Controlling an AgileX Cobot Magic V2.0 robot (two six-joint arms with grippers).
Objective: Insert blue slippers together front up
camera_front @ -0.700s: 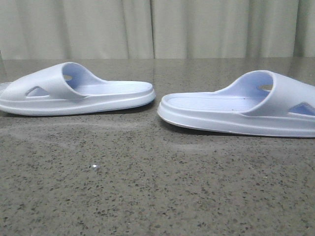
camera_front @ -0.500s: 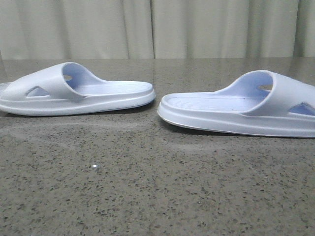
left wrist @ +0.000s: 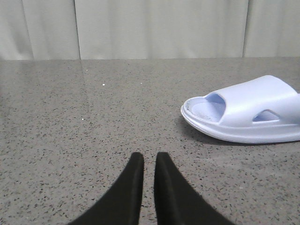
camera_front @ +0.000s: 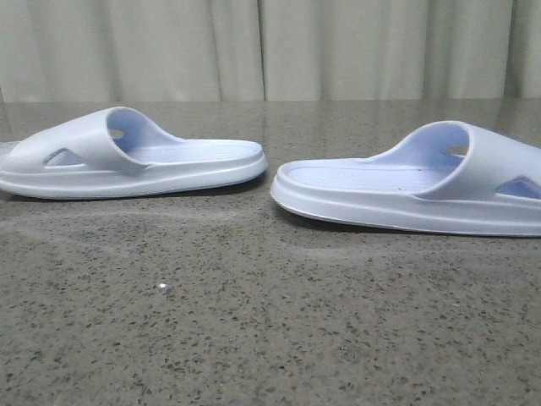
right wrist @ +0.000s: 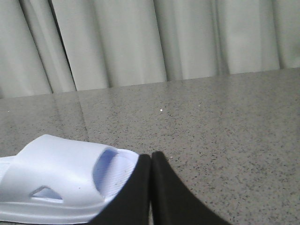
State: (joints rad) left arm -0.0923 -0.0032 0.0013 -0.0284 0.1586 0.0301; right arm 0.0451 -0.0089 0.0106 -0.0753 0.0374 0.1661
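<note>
Nothing has moved since the earlier front frames: both blue slippers lie just as they did on the speckled grey tabletop (camera_front: 254,321), soles down, and neither hand has reached them, so by my reading the task has not truly begun. Taking the left slipper (camera_front: 127,161) as landmark, the right slipper (camera_front: 414,186) lies to its right and somewhat nearer the camera, heel end facing heel end across a narrow strip of bare stone, the two close but apart; each strap sits at the outer end of the row. Neither arm shows in the front view. From its wrist camera the left hand (left wrist: 145,161) hangs over bare tabletop with its dark fingers nearly together, a thin gap between them, holding nothing; one slipper (left wrist: 243,110) lies well off from it, strap opening turned toward the camera. The right hand (right wrist: 151,161) has its fingers pressed together and is empty; a slipper (right wrist: 56,185) appears beside them, though from this low angle I cannot tell whether they touch it or merely stand in front. Behind the left slipper hangs a pale pleated curtain (camera_front: 270,46). A tiny white speck (camera_front: 163,288) lies on the stone in front of the left slipper. Both hands would have to open before any grasp.
</note>
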